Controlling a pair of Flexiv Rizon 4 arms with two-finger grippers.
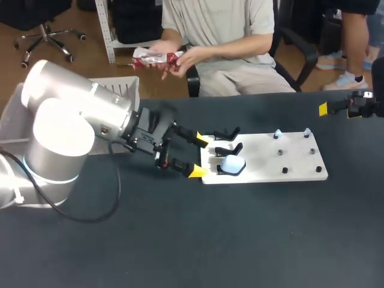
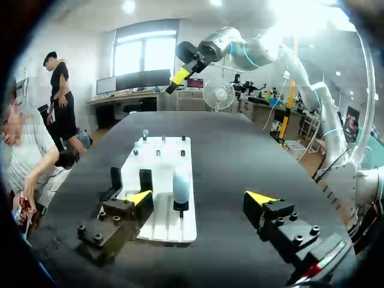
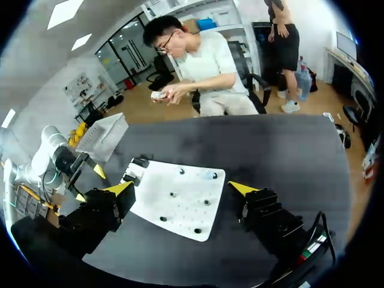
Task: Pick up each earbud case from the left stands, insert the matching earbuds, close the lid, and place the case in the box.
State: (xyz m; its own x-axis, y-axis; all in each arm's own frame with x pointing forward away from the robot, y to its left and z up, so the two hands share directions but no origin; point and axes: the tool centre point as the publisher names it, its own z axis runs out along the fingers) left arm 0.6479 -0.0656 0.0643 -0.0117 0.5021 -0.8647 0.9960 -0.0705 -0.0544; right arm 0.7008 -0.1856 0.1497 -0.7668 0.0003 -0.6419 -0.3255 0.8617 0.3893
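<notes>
left pincer [image 1: 198, 156] near pale, upright case [image 1: 231, 164]

Desk [image 1: 180, 240]: matte black top, filling the head view from near edge to far edge. Beyond the far edge: brown wood-look floor [image 1: 90, 48], a black swivel chair [image 1: 42, 27] on castors off the far left corner, white shelf legs [image 1: 107, 30], and a second black chair [image 1: 297, 51] toward the far right. Room, in the wrist views: pale walls [image 2: 107, 51], a wide bright window [image 2: 141, 53] above a long bench [image 2: 120, 99] with dark monitors [image 2: 144, 78], a white standing fan [image 2: 218, 95], and rectangular ceiling lights [image 3: 63, 12].
</notes>
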